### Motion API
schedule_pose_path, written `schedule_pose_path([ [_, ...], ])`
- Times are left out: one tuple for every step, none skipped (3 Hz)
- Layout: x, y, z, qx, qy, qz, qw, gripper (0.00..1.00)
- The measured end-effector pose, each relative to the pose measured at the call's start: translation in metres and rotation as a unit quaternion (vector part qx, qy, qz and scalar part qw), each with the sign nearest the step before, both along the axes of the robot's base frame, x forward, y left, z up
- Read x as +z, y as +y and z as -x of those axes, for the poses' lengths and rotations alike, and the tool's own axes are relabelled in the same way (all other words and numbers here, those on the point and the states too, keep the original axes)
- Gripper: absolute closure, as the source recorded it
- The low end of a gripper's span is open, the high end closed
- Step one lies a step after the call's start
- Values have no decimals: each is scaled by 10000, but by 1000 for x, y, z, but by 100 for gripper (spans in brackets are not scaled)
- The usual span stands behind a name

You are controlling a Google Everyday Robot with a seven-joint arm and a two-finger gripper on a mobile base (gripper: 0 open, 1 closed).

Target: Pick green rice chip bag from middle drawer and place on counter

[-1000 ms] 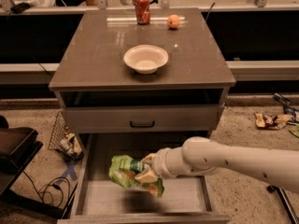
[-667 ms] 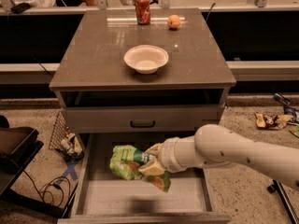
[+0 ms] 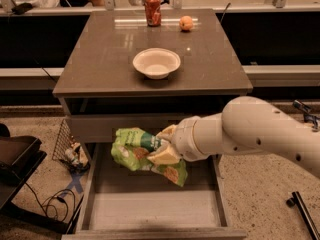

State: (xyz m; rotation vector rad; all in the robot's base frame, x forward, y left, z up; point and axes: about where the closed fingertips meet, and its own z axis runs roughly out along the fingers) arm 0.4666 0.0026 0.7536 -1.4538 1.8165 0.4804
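nearest the camera, the drawer (image 3: 150,211) stands pulled out, its pale floor bare. above it hangs the bag (image 3: 131,151), clear of that floor and level with the closed drawer front (image 3: 90,129) behind it. the gripper (image 3: 162,145) sits at the bag's right side, over the drawer, its fingers clamped on the crumpled foil, and one corner of the bag droops below them. beyond and higher lies the counter (image 3: 100,69), with a white bowl (image 3: 156,62) near its middle and, at the far edge, a red can (image 3: 152,9) and an orange (image 3: 186,22). the step in hand looks like the lift out of the drawer, roughly halfway through the task. to do it well, i judge the bag should go straight up until its hanging corner tops the counter's overhanging front lip, and only then travel forward. cutting that corner risks snagging the foil under the lip and tugging it from the grip. the front strip of the counter, short of the bowl, seems the safest place to set it down, low and gently. compared with a second ago, bag and gripper are higher: then the bag was down within the drawer near its floor, while bowl, can and orange sit as they did.
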Motion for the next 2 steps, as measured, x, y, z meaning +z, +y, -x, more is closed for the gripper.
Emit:
schedule_pose_path([
  [45,2,-9,-127,-160,54,9998,100],
  [46,2,-10,-121,-165,51,9998,100],
])
